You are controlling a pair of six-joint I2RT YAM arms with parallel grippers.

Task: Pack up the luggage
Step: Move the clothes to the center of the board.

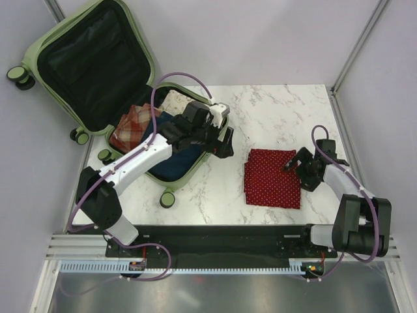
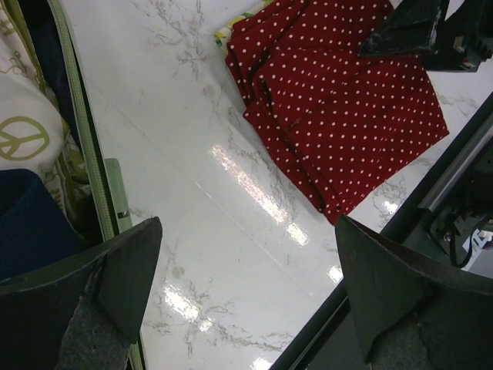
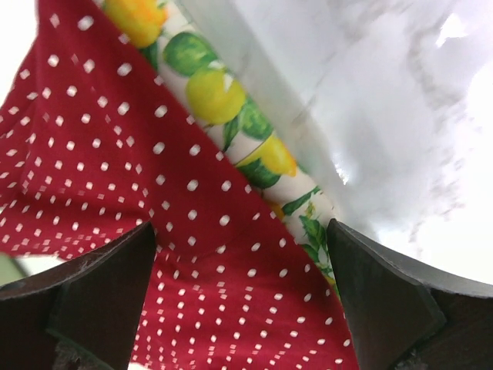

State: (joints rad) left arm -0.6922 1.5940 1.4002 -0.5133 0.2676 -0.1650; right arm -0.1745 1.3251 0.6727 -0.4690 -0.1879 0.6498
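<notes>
On the marble table [image 1: 273, 111], the one luggage [image 1: 91, 62] lies open at the far left corner, its lid against the wall, and both grippers stand wide with nothing held.

Its lower half holds three folded pieces: a dark blue one [image 1: 176, 160], a white one [image 2: 23, 131] with a peace sign, and a red plaid one [image 1: 133, 124]; four wheels are visible. Two arms are there: the left arm reaches across this half, and the left gripper [image 2: 246, 231] hangs fully open above bare marble just beside the green rim. The right arm bends inward, and the right gripper [image 3: 239, 231], spread equally wide, sits over the far right corner of one red dotted cloth [image 1: 272, 177]; whether it touches, I cannot tell. One lemon-print cloth [image 3: 231, 116] shows under the red one.
</notes>
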